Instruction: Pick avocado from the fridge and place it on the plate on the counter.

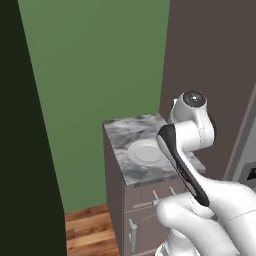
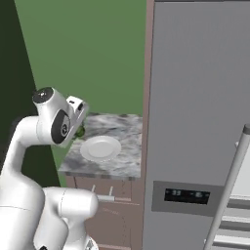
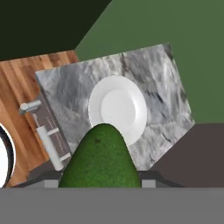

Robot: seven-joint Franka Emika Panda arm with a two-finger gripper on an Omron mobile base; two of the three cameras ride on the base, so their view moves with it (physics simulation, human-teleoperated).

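Note:
The dark green, bumpy avocado (image 3: 101, 162) sits between my gripper's (image 3: 100, 178) fingers at the bottom of the hand view, and the gripper is shut on it. A bit of the avocado (image 2: 79, 131) peeks out below the hand in the right base view. The hand hovers above the near left edge of the marbled counter (image 2: 124, 124). The white plate (image 3: 118, 108) lies bare just ahead of the avocado; the plate (image 1: 145, 151) (image 2: 100, 148) is near the middle of the counter (image 1: 117, 132). The grey fridge (image 2: 195, 122) stands right of the counter.
The fridge's long bar handle (image 2: 229, 185) and black display panel (image 2: 187, 195) are at the lower right. A brown cabinet (image 1: 140, 220) with silver handles sits under the counter. Wooden floor (image 1: 87, 230) lies to its left, a green wall (image 1: 95, 65) behind.

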